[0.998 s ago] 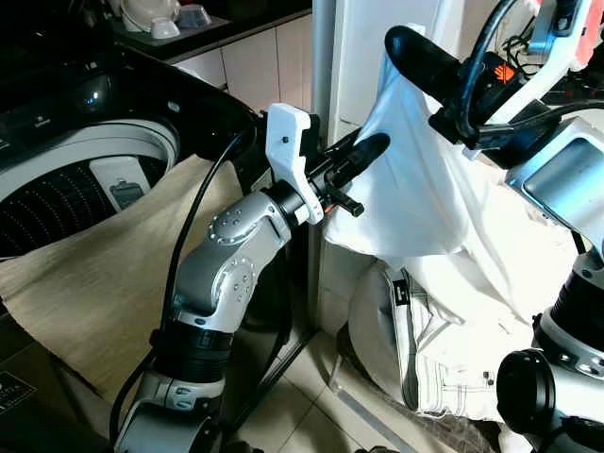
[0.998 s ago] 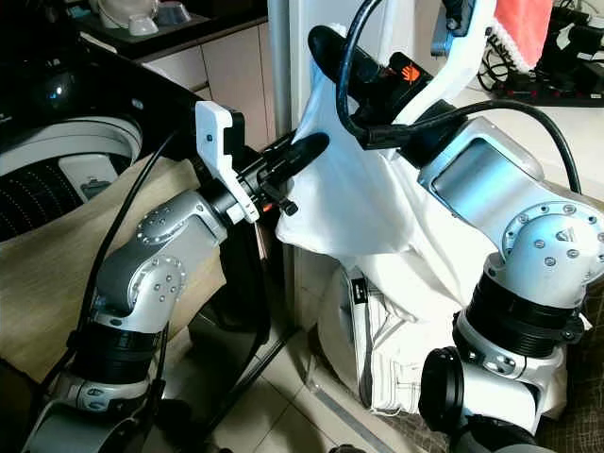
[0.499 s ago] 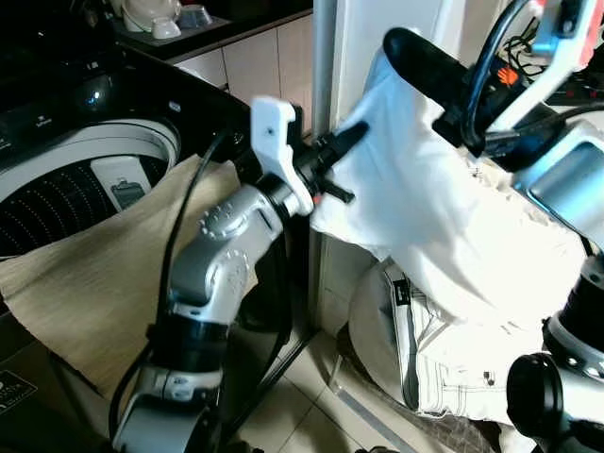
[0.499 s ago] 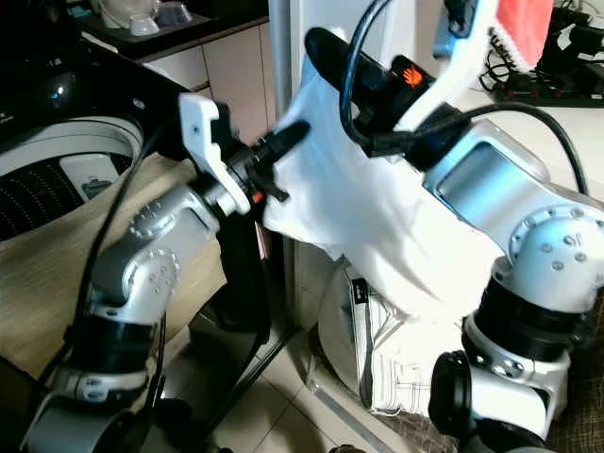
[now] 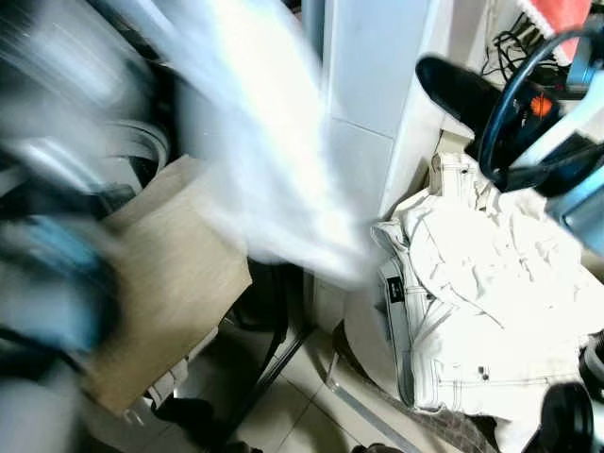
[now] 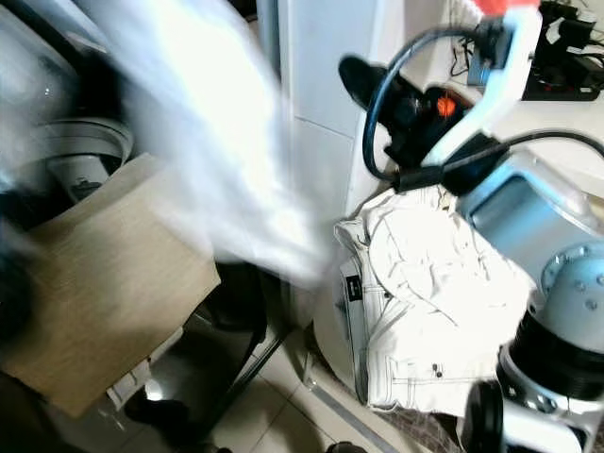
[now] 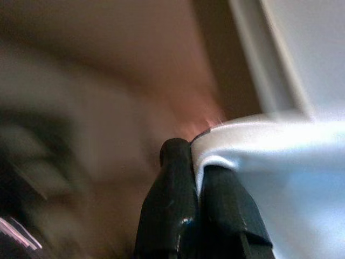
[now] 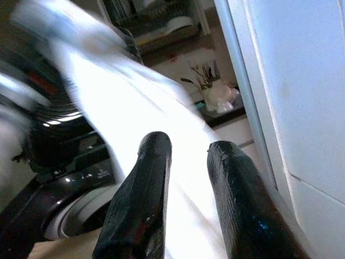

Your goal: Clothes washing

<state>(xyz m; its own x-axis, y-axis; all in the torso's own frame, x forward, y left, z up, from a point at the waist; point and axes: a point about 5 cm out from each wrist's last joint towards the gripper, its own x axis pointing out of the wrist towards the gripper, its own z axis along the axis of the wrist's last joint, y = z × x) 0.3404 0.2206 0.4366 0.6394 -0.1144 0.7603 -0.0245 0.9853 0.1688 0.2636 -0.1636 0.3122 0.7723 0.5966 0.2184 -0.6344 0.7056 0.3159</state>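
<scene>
White shirt (image 5: 274,170), blurred, streaks from the pile side toward the washer. Left gripper (image 7: 198,162) is clamped on its edge; right gripper (image 8: 186,162) is apart, empty. You're mid-loading: next, lower it into the drum and let go.

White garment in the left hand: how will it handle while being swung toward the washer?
Likely floppy: the white garment streams out as a blurred sheet rather than holding any shape. Probably light for its size, since the left hand carries it by one pinched edge. That thin fold could slip out; the right hand is open, giving no backup.
</scene>
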